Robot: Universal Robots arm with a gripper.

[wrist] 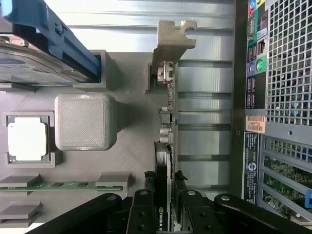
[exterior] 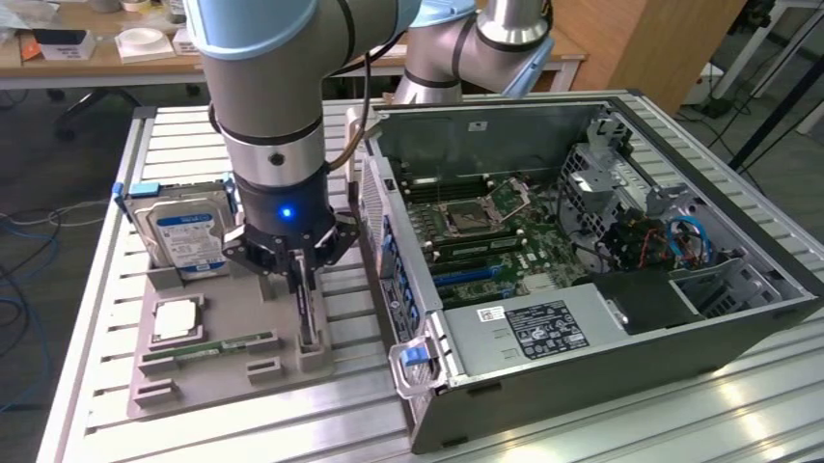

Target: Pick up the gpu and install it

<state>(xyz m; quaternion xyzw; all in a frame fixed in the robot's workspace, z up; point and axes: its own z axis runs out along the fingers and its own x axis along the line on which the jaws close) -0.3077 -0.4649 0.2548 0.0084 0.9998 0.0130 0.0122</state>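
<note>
While the gpu [wrist: 165, 131] stands on edge in its slot along the tray's [wrist: 131, 151] side nearest the case [exterior: 618, 338], the gripper [wrist: 164, 179] is down over it. Its fingers [wrist: 144, 204] sit one on each face of the card and, as far as I can judge, pinch it. The bracket [wrist: 170, 44] is at the card's other end, by the tray's end notch. The drive [exterior: 187, 236] and RAM stick [exterior: 212, 345] are also on the tray, apart from the card. The step in hand looks like the pick-up: grasp made, card not yet out of the tray. A lift calls for a straight upward pull, so the lower edge clears the slot without tilting. It also needs a firm hold, since the grip sits off-centre.
</note>
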